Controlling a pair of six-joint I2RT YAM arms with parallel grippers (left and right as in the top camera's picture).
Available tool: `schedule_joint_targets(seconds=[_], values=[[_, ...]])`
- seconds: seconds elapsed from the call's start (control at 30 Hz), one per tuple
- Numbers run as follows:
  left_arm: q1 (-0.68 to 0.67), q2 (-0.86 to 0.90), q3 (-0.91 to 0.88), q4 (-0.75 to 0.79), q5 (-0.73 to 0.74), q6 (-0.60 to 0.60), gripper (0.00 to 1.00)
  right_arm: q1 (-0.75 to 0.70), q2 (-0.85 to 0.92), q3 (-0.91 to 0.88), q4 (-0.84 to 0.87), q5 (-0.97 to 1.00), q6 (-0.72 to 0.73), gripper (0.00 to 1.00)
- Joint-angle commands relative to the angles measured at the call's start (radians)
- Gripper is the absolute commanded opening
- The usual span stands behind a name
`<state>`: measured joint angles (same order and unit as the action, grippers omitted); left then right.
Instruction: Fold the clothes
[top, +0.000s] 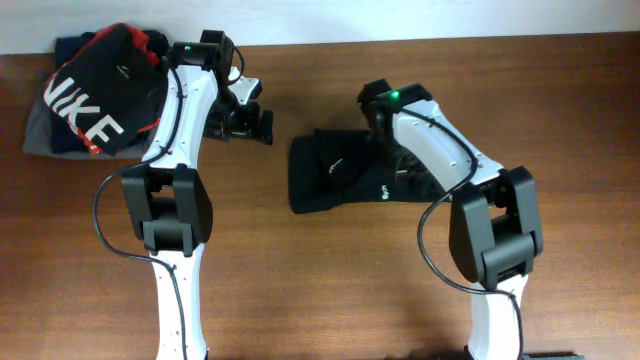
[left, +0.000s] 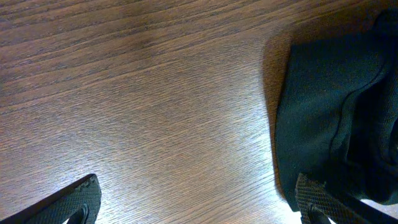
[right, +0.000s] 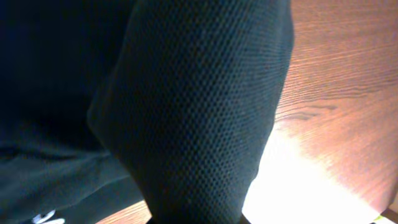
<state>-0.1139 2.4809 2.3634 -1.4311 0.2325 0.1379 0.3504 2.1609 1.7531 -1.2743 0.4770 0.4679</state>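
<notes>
- At the middle of the table (top: 300, 280), the black T-shirt (top: 330, 170) lies as a partly folded, flattened bundle. Its right part is hidden under the right arm.
- The pile at the far left corner, the black-and-red NIKE garment (top: 95, 95) on a grey garment (top: 35, 135), lies well apart from it.
- The right gripper (top: 392, 150) is raised above the table, with the shirt drawn up to it. Its fingers are hidden, but in the right wrist view a ridge of mesh cloth rises straight at the lens with lit table beside it, so it appears clamped on a fold.
- The left gripper (left: 199, 208) hangs over bare wood with its fingertips spread wide and nothing between them. The shirt's dark edge lies just beside one tip.
- Handling, as a judgement: the fabric looks light, limp and thin. It will sag and drag rather than hold a shape, and layers may slide over one another. It is not fragile.
- Where to hold: pinch at a hem or corner, through all the layers meant to move. A second grip at the matching corner would stop the fold twisting.
- Direction: the bundle's long axis runs left to right across the table. A tiny white logo (top: 383, 192) shows near its front edge. Which end holds the collar cannot be told.
</notes>
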Motion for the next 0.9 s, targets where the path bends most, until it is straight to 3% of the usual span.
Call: schedule_joint_targets(seconds=[0.0,0.03,0.1,0.13,0.2,0.27,0.6,0.63,0.83,0.87], values=[[-0.002,0.012,-0.005,-0.002,0.012,0.013,0.99,0.021,0.027,0.008,0.002,0.001,0.017,0.13],[-0.002,0.012,-0.005,-0.001,0.011,0.013,0.99,0.025,0.035,0.006,0.002,0.0,0.017,0.18],[-0.002,0.012,-0.005,-0.001,0.012,0.013,0.99,0.035,0.043,0.006,-0.003,-0.01,0.017,0.44],[-0.002,0.012,-0.005,-0.002,0.011,0.013,0.99,0.038,0.045,0.006,-0.004,-0.02,0.017,0.52],[-0.002,0.012,-0.005,-0.002,0.011,0.013,0.99,0.047,0.045,0.006,-0.004,-0.045,0.017,0.61],[-0.002,0.012,-0.005,-0.002,0.011,0.013,0.99,0.051,0.043,0.008,-0.005,-0.051,0.017,0.63],[-0.002,0.012,-0.005,-0.001,0.011,0.013,0.99,-0.023,-0.105,0.192,-0.064,-0.119,0.068,0.58],[-0.002,0.012,-0.005,-0.001,0.011,0.013,0.99,-0.043,-0.121,0.216,-0.06,-0.156,0.061,0.54],[-0.002,0.012,-0.005,-0.001,0.011,0.013,0.99,-0.204,-0.139,0.243,0.045,-0.513,-0.075,0.05],[-0.002,0.012,-0.005,0.0,0.011,0.013,0.99,-0.234,-0.126,0.243,0.058,-0.559,-0.076,0.04]])
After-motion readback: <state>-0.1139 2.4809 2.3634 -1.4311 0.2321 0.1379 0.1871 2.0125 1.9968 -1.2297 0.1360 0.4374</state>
